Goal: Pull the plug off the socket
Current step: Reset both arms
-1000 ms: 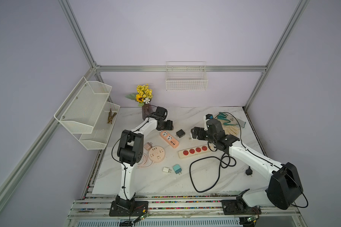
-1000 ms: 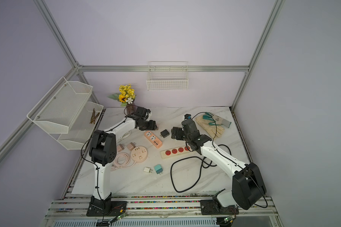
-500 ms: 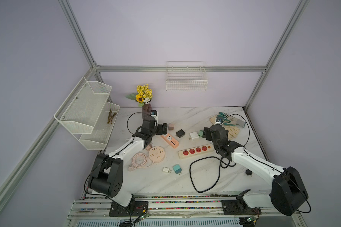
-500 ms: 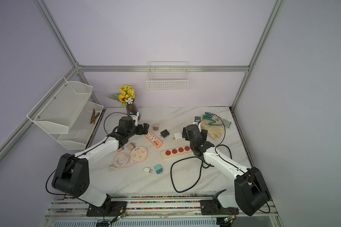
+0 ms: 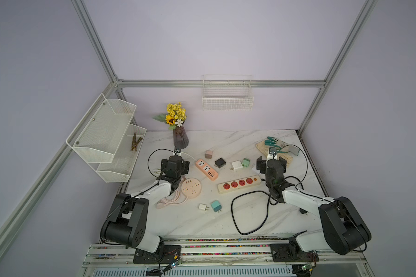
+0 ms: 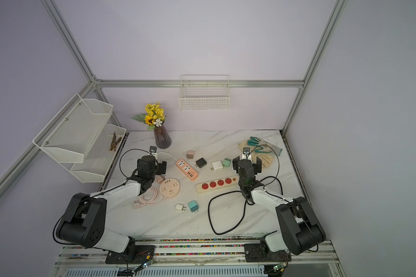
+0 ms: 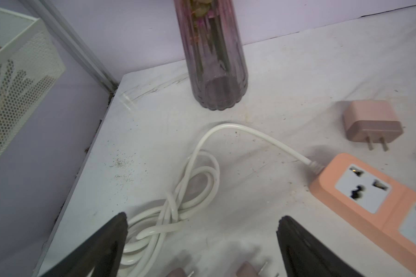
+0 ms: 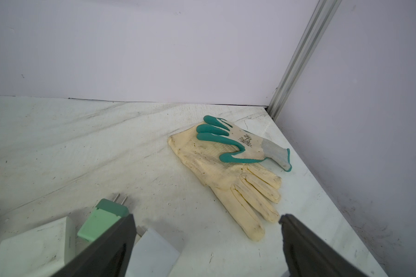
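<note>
The pink plug (image 7: 372, 122) lies unplugged, ahead and to the right of the left gripper (image 7: 203, 217), just beyond the orange power strip (image 7: 370, 199). Left gripper and right gripper (image 8: 207, 217) both gape, holding nothing.

You are facing three power strips (image 5: 238, 184), eight plug adapters (image 5: 220, 163) and two gloves (image 8: 226, 167). One vase (image 5: 180, 139) is standing by the bench's (image 5: 250, 215) back edge.
</note>
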Controlling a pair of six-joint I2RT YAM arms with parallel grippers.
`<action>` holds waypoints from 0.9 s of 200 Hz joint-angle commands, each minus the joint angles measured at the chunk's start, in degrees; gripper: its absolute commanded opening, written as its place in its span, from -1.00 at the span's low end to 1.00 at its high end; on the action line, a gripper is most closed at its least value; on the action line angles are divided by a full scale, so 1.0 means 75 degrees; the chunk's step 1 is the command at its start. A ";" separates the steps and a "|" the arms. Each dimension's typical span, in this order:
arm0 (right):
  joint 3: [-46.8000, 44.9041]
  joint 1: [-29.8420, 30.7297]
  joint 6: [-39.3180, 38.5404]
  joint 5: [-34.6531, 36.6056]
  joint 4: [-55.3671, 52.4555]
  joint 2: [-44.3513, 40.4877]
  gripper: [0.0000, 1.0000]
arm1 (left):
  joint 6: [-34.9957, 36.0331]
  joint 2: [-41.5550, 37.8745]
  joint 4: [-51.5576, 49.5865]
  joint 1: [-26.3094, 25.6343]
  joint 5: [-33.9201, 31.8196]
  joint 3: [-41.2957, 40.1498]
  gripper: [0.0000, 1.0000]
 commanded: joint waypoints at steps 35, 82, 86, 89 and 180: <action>-0.0599 -0.0520 -0.0513 -0.1596 0.2242 0.0242 0.98 | 0.0390 0.0133 0.1533 0.0773 0.0792 -0.0885 0.99; -0.0393 -0.0880 -0.0087 -0.2606 0.1903 0.0319 0.99 | 0.0453 0.0184 0.2820 0.1200 0.2107 -0.1495 0.99; -0.0301 -0.0900 0.0066 -0.2628 0.1623 0.0306 0.98 | 0.0481 0.0207 0.2960 0.1236 0.2267 -0.1557 0.99; -0.0229 -0.0902 0.0167 -0.2677 0.1365 0.0294 0.98 | 0.0482 0.0224 0.3036 0.1256 0.2307 -0.1579 0.99; -0.0122 -0.1043 -0.0046 -0.2617 0.0033 -0.0056 0.99 | 0.0307 -0.0018 0.3752 0.1425 0.2380 -0.2113 0.99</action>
